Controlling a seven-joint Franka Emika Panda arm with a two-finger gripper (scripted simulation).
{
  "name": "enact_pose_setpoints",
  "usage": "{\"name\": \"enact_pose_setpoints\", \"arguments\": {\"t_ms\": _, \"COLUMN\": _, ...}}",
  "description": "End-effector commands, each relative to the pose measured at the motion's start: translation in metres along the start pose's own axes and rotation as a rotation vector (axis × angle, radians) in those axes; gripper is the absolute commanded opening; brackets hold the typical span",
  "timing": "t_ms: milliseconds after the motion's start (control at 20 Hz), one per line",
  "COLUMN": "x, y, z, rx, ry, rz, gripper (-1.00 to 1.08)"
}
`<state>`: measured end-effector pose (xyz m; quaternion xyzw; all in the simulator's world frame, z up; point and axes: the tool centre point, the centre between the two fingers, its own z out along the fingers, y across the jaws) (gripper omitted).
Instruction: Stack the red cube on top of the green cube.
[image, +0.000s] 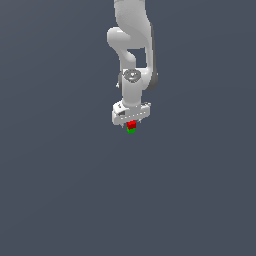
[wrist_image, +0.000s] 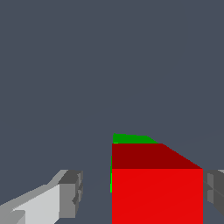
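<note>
The small bright red plain cube (wrist_image: 156, 192) sits squarely on the small bright green plain cube (wrist_image: 131, 138), with no long axis. The wrist view alone shows the white gripper (image: 131, 125) fingers (wrist_image: 70, 192) apart: one stands clear, the other's contact is uncertain.

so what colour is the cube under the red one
Bright green, sitting beneath the red cube; clearest in the exterior view.

White Franka arm (image: 131, 45) of smooth, rounded segments with darker grey shading at the joints — a round grey cap sits on the wrist. The tool (image: 131, 121) is a flat white bar; its fingers (wrist_image: 65, 194) are white with grey pads.
</note>
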<state>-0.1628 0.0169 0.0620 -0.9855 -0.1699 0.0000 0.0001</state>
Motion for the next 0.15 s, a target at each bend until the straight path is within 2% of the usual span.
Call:
{"name": "enact_pose_setpoints", "arguments": {"t_ms": 0, "x": 0.0000, "y": 0.0000, "z": 0.0000, "rx": 0.000, "ry": 0.000, "rz": 0.000, "gripper": 1.00}}
{"name": "enact_pose_setpoints", "arguments": {"t_ms": 100, "x": 0.0000, "y": 0.0000, "z": 0.0000, "rx": 0.000, "ry": 0.000, "rz": 0.000, "gripper": 1.00}}
